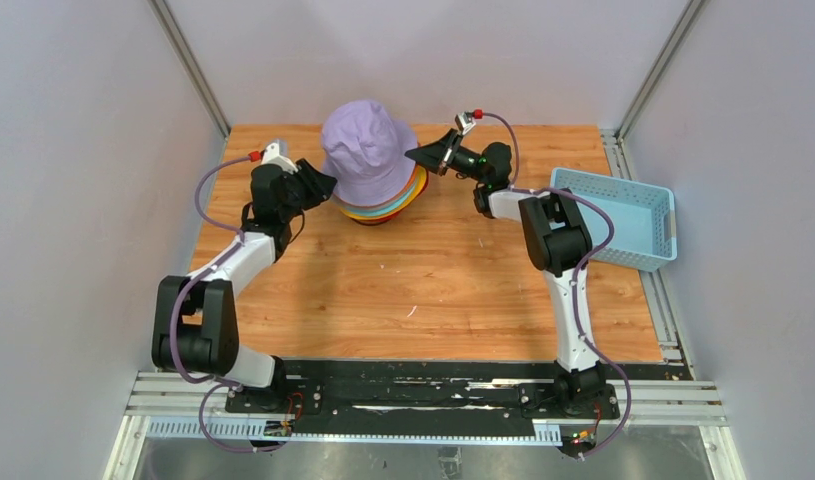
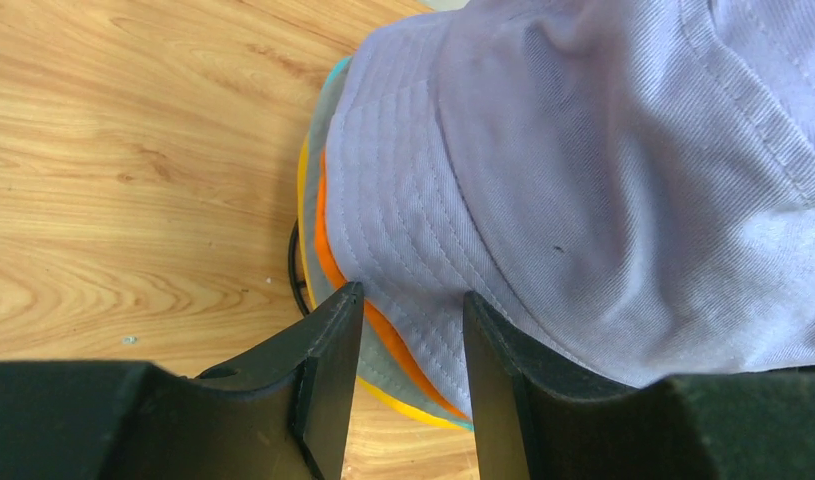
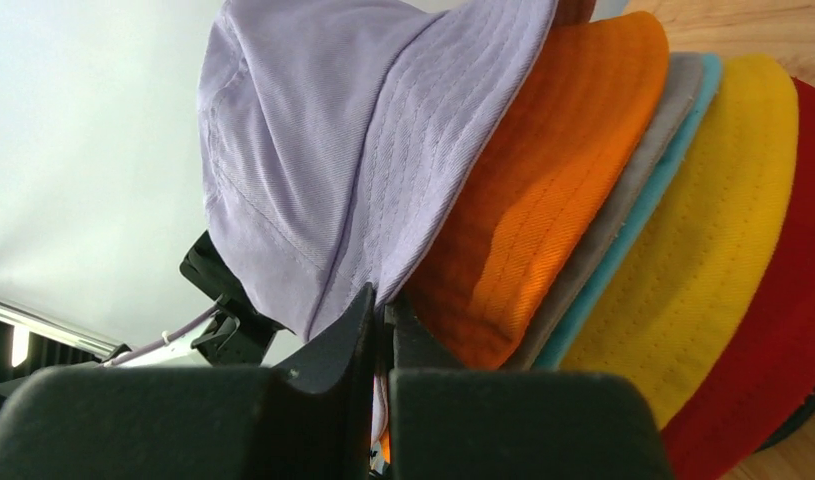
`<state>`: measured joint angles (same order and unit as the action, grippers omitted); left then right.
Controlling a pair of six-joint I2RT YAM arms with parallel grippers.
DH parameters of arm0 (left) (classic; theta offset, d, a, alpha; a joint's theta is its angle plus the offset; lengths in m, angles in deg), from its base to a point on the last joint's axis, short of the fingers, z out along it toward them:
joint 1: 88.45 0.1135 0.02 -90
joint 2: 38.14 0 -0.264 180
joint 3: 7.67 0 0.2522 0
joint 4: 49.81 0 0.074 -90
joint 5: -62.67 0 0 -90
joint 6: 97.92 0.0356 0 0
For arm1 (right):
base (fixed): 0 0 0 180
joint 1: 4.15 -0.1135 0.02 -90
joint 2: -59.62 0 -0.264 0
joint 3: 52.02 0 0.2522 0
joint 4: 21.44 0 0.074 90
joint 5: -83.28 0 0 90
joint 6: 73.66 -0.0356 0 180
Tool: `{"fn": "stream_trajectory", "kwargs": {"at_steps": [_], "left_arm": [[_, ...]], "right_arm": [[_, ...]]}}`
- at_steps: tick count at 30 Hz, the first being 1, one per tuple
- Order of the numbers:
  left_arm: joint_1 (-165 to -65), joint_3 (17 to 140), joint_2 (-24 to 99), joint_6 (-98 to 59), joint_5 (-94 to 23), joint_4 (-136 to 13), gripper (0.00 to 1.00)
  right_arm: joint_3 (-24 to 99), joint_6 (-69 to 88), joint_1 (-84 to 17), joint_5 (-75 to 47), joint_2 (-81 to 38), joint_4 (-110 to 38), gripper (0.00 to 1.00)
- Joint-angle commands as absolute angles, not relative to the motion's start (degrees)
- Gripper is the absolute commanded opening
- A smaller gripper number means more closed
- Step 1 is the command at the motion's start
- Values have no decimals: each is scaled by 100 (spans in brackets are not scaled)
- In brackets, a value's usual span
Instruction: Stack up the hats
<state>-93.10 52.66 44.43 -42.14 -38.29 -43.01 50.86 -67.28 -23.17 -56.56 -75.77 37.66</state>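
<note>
On tabletop (image 1: 433, 290), right gripper (image 3: 381, 300) pinches lavender hat (image 1: 366, 150) (topmost).

hats (image 1: 371, 165) are lavender, orange, grey, teal, yellow, red.

No readable text, labels, brands, numbers or signs in any view.

The stack of bucket hats (image 1: 375, 165) sits upper centre on the bench (image 1: 423, 290), left tool (image 1: 328, 185) left of it, right tool (image 1: 415, 155) right; plastic basket (image 1: 623, 215) at right edge.
</note>
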Motion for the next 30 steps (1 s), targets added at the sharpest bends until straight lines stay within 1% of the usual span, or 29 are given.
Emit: {"fn": "stream_trajectory", "kwargs": {"at_steps": [1, 15, 30], "left_arm": [[-9346, 5417, 4609, -4116, -3871, -4186, 46], [-9346, 5497, 4876, -4132, -3901, -4125, 46], [-9343, 5469, 4837, -4146, -3899, -4094, 45]], "right_arm": [[5009, -6537, -2349, -5528, -7909, 3635, 1], [4649, -6517, -2228, -5532, -8153, 3841, 1], [4438, -6329, -2131, -5627, -8327, 3713, 0]]}}
